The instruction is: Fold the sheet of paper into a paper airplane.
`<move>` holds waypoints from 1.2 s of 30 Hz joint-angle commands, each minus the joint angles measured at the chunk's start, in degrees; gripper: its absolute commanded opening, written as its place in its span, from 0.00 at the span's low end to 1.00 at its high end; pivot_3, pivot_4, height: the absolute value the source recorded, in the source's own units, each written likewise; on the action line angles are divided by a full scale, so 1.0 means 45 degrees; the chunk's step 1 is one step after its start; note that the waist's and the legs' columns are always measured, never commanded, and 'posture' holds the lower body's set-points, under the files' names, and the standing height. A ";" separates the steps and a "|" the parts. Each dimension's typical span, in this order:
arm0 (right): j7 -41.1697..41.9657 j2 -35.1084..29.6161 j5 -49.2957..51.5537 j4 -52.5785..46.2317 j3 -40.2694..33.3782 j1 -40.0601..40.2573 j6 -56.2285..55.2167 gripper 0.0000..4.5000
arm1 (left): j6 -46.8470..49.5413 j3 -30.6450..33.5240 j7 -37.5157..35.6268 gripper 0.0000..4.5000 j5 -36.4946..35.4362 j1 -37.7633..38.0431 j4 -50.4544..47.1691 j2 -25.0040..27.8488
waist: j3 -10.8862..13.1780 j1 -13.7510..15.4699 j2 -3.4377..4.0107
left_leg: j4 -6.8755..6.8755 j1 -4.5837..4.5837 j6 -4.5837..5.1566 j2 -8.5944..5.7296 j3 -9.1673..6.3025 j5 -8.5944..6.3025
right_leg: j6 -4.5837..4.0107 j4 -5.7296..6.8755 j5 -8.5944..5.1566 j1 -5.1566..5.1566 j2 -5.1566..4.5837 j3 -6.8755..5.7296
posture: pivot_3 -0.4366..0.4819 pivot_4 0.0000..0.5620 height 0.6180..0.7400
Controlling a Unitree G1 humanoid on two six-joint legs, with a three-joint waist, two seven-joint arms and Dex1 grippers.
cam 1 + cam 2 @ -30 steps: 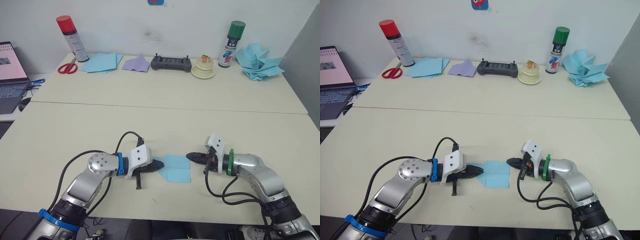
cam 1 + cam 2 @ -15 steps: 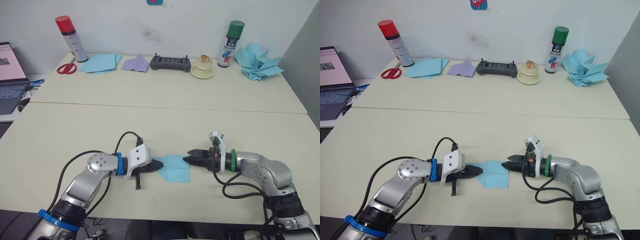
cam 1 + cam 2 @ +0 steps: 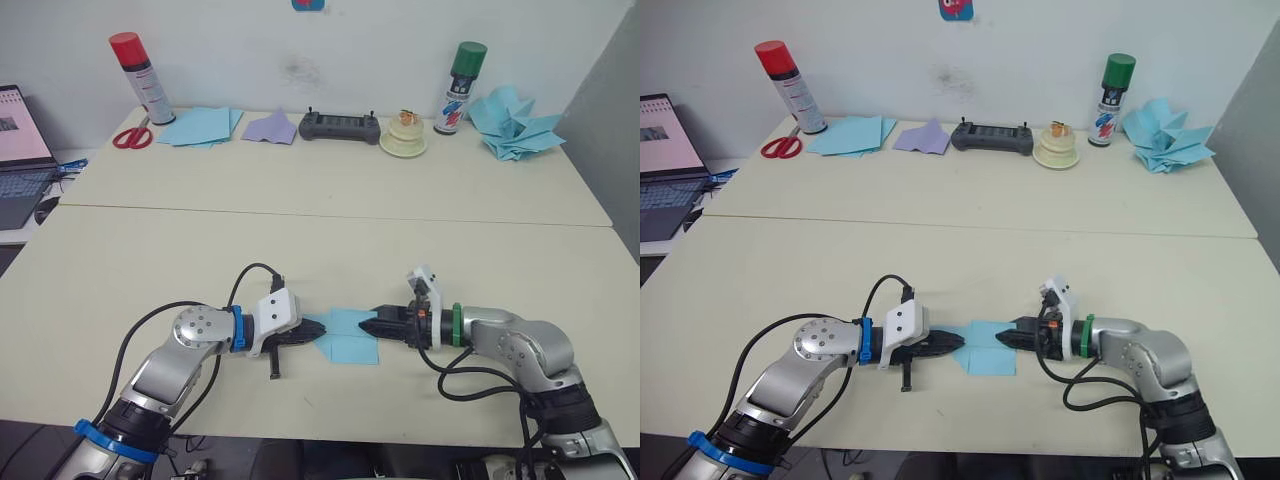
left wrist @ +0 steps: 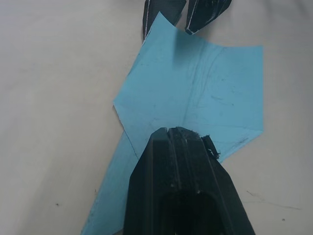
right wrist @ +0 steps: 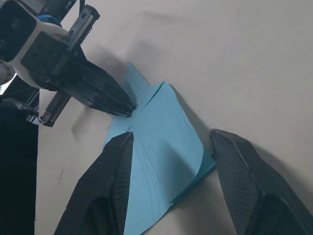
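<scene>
My left jaws are pressed together, tips resting on the near-left edge of the sheet of paper, pinning it flat to the table; whether a layer is pinched between them I cannot tell. My right jaws are spread wide, one finger on each side of the sheet's opposite corner, which rises a little into the gap between them; they grip nothing. The sheet lies between my two sets of jaws, partly folded, with creases running out from the left tips toward the right ones. Well beyond both jaws, along the far table edge, stand a red-capped can, a green-capped can and a heap of blue paper planes.
</scene>
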 commanded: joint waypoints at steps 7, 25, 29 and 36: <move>0.0083 0.0028 -0.0068 0.0122 0.0272 -0.0086 -0.0163 0.13 | 0.0184 -0.0062 0.0069 0.00 0.0372 0.0229 0.0363 0.0153 | -0.0014 -0.0039 -0.0011 | -0.0001 0.0006 0.0000 0.0001 -0.0003 0.0000 | 0.0000 0.0010 0.0000 0.0002 0.0000 -0.0002 | 0.48 0.27 1.00; 0.1233 -0.1168 -0.2612 -0.1554 0.0266 -0.2332 -0.6475 0.00 | 0.5689 0.5081 -0.1249 0.00 -0.5150 -0.2408 -0.0657 0.3077 | 0.0082 -0.0173 -0.0015 | -0.0002 -0.0030 0.0000 -0.0001 -0.0020 0.0000 | 0.0002 0.0008 -0.0006 -0.0029 0.0003 -0.0022 | 0.48 0.27 1.00; 0.0142 -0.1425 -0.7604 0.0346 0.1970 -0.2647 -1.4230 0.00 | 0.7252 0.5583 -0.0941 0.00 -0.6448 -0.3166 -0.1347 0.3206 | 0.0090 -0.0175 -0.0027 | -0.0003 -0.0045 -0.0002 -0.0001 -0.0004 -0.0001 | 0.0015 -0.0010 -0.0020 -0.0033 -0.0007 -0.0021 | 0.48 0.27 1.00; -0.0803 -0.1870 -1.0603 0.2369 0.3508 -0.1603 -2.1040 0.00 | 0.7268 0.5085 -0.1086 0.00 -0.6342 -0.2218 -0.1866 0.3245 | 0.0092 -0.0169 -0.0028 | -0.0004 -0.0039 -0.0007 -0.0001 -0.0001 0.0000 | -0.0071 0.0016 -0.0005 -0.0038 -0.0013 -0.0011 | 0.48 0.27 1.00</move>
